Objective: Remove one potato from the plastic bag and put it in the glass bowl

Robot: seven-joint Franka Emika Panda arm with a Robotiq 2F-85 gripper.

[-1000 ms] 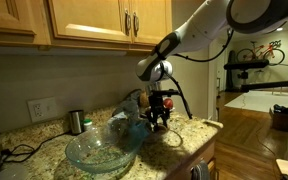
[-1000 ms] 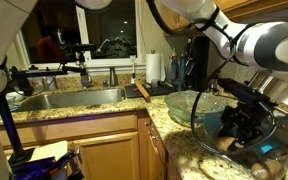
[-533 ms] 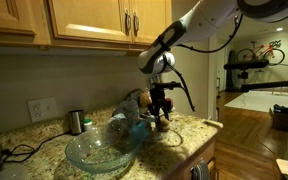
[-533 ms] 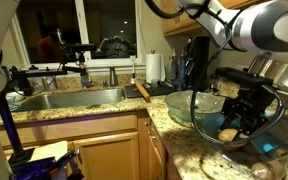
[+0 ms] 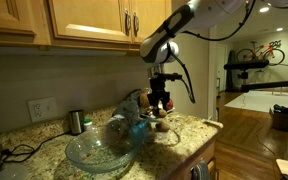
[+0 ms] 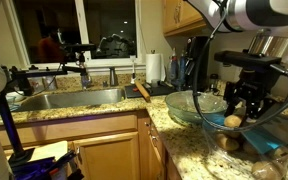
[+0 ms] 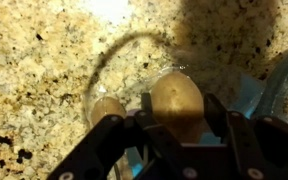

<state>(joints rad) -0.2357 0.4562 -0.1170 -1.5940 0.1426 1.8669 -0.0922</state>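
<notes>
My gripper (image 7: 174, 125) is shut on a tan potato (image 7: 174, 97) and holds it above the clear plastic bag (image 7: 114, 65) on the granite counter. A second potato (image 7: 108, 108) lies in the bag below. In both exterior views the gripper (image 5: 161, 108) (image 6: 234, 116) hangs over the bag (image 5: 134, 122), with the potato (image 6: 233, 121) between its fingers. The glass bowl (image 5: 97, 151) (image 6: 192, 106) stands on the counter beside the bag, apart from the gripper.
A metal cup (image 5: 76, 121) stands by the wall behind the bowl. Wooden cabinets (image 5: 94, 20) hang above. A sink (image 6: 69, 98), a paper towel roll (image 6: 154, 68) and a knife block (image 6: 189, 62) are further along. The counter edge (image 5: 199, 140) is close to the bag.
My gripper has risen from inside the bag with the potato in it and now hangs higher over the counter.
</notes>
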